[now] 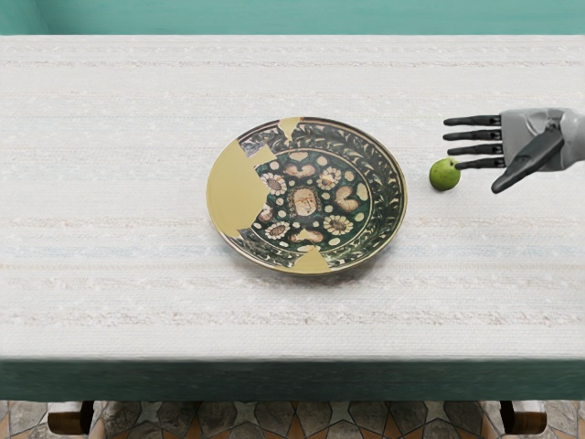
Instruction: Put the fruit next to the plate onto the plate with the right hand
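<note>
While the right hand (498,146) hovers with fingers spread, holding nothing, the green fruit (444,174) sits just beside its fingertips, right of the plate (388,160). Best to lower, wrap fully, avoid nudging it away.

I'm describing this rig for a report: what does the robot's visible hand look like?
The right five-finger hand has a light grey, smooth, blocky palm and wrist shell. Its four slim fingers are black and segmented; the thumb is thicker and dark grey. No cables, markings or sleeve show.
</note>
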You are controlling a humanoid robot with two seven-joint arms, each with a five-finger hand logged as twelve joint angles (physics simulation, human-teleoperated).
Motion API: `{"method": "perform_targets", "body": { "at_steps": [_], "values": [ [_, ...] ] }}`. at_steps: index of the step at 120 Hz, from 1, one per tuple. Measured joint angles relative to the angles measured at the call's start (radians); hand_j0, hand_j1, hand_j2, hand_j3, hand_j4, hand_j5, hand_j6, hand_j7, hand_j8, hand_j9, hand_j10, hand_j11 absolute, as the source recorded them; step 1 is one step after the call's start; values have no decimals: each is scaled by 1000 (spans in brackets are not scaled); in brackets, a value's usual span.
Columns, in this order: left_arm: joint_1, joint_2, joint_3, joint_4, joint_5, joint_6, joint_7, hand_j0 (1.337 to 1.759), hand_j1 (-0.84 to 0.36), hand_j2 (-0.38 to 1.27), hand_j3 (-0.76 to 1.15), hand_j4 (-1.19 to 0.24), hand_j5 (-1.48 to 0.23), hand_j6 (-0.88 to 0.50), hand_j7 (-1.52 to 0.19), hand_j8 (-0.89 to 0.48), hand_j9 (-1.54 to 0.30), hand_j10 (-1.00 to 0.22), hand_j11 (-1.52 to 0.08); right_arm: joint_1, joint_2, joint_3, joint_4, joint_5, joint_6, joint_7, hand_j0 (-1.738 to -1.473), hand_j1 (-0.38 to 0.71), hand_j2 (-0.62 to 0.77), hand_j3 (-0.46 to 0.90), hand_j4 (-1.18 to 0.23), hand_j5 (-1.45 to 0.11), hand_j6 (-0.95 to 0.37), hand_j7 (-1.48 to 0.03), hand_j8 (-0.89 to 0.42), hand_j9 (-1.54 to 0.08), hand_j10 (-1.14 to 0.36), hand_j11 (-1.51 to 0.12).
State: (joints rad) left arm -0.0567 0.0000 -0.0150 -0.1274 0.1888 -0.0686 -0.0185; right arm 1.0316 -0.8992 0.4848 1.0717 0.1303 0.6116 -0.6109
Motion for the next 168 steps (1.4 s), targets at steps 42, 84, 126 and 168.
{"method": "perform_targets", "body": {
  "at_steps": [42,84,126,168],
  "values": [
    [-2,0,1,0,0,0,0,1658,332,3,0,-15,-19,-15,-19,-15,-19,-15,-19,55,3,11,-10,-64,0,0,-1658,-349,0,0,0,0,1,0,1,0,1,0],
    [0,0,-1,1,0,0,0,1658,332,3,0,-15,-19,-15,-19,-15,-19,-15,-19,323,20,-310,142,-377,0,0,-1658,-349,-1,0,-2,-1,-2,-1,-2,-1,-1,-1],
    [6,0,-2,3,0,0,0,1658,332,3,0,-15,-19,-15,-19,-15,-19,-15,-19,492,18,-464,322,-604,-102,0,-1658,-302,-8,0,-43,-52,-44,-51,-43,-52,-42,-51],
    [3,0,-2,3,0,0,0,1658,332,3,0,-15,-19,-15,-19,-15,-19,-15,-19,425,134,-473,349,-819,-346,0,-1658,-340,-1,0,-13,-12,-14,-11,-13,-11,-12,-11]
  ]
}}
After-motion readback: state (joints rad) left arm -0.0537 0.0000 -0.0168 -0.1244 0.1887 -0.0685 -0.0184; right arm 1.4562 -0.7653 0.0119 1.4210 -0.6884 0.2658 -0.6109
